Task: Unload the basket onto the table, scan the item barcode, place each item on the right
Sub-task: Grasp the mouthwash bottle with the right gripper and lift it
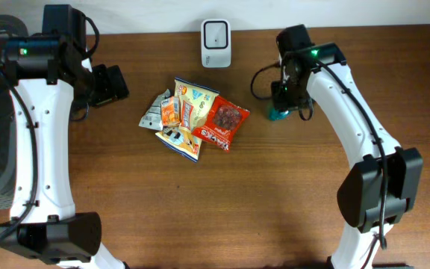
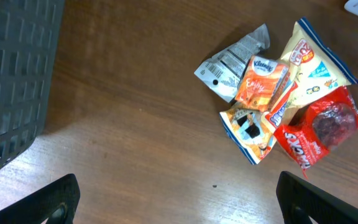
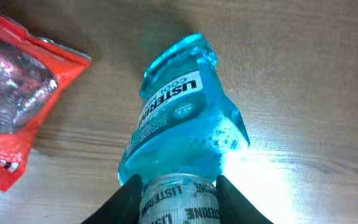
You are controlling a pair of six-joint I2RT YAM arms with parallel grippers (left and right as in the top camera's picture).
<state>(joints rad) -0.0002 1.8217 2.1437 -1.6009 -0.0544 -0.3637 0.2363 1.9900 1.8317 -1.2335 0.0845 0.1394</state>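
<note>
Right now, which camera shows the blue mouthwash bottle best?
Right wrist: the mouthwash bottle fills the frame, label readable, right gripper closed around its cap. Overhead shows only a teal sliver of it under the arm; left wrist misses it.

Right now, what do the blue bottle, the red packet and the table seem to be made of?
The bottle looks like clear, glossy plastic: blue liquid and bubbles show through its wall, and light glints off it. The red packet looks like thin, shiny plastic film, going by its creases and glare. The table is wood or a wood-look laminate with a smooth brown grain; I cannot tell which.
</note>
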